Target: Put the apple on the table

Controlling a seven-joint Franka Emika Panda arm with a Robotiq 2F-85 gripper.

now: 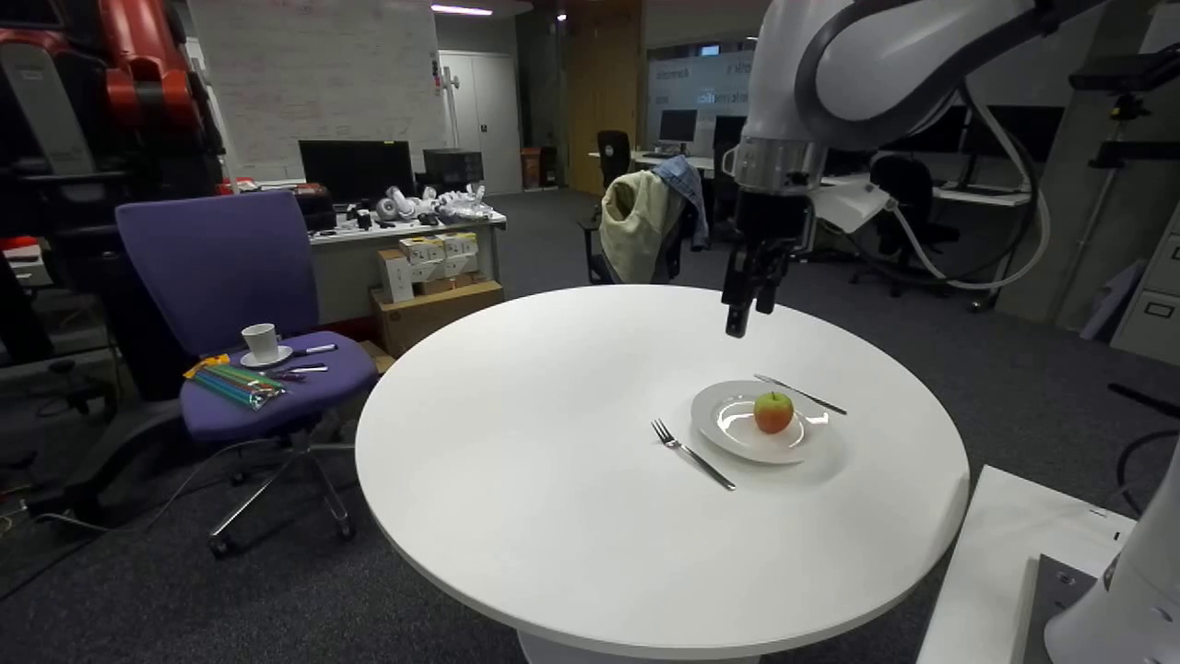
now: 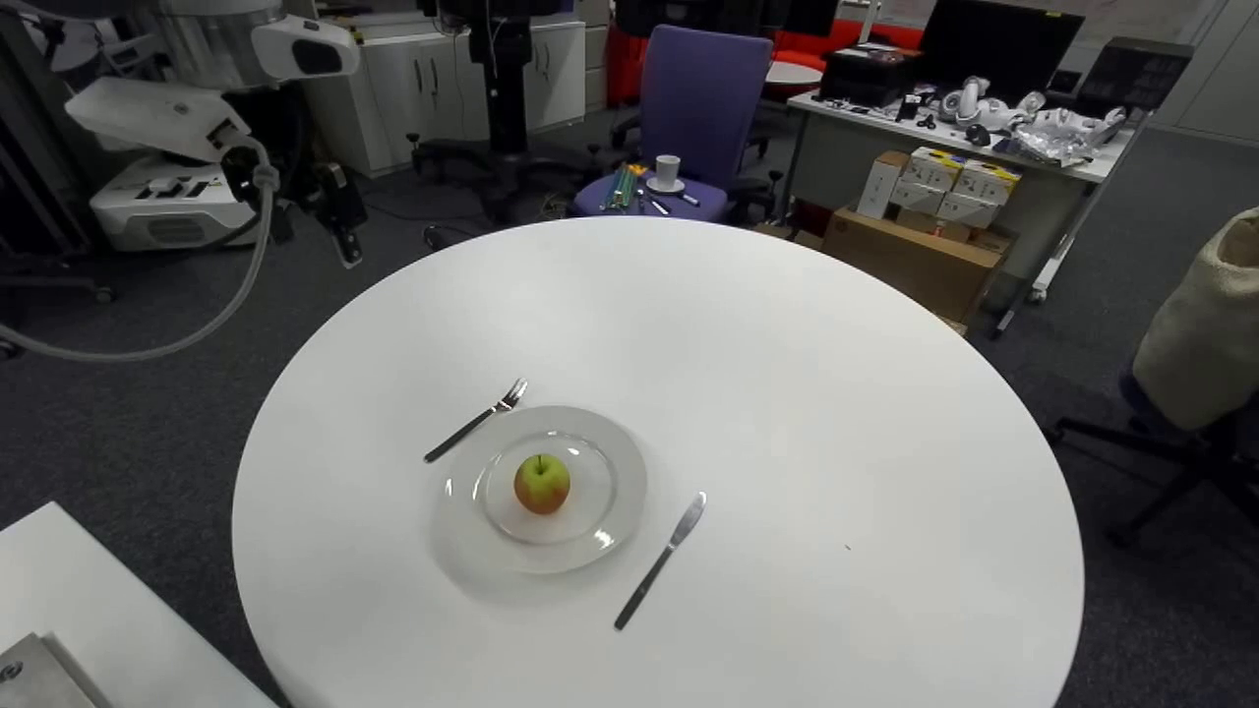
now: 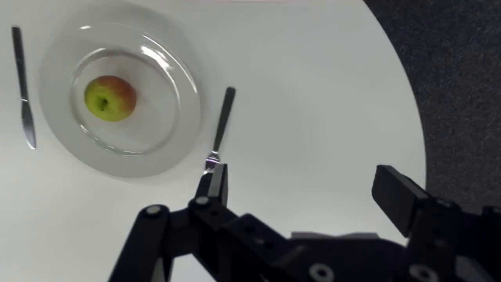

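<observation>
The apple, red-orange with a yellow-green top, rests on the round white plate in all views: in both exterior views (image 1: 772,413) (image 2: 542,484) and in the wrist view (image 3: 110,98). The plate (image 1: 708,417) (image 2: 630,482) (image 3: 190,117) stands on the large round white table (image 1: 516,433) (image 2: 807,413) (image 3: 305,98). My gripper (image 1: 751,312) (image 3: 302,168) is open, with nothing between its fingers. It hangs above the table, apart from the apple and plate. In the wrist view the apple is to the upper left of the fingers.
A fork (image 1: 693,455) (image 3: 223,121) and a knife (image 1: 800,395) (image 3: 23,86) lie on either side of the plate. A purple chair (image 1: 217,258) holding a white cup (image 1: 262,341) stands beyond the table. A white bench (image 1: 1023,526) stands by the robot base.
</observation>
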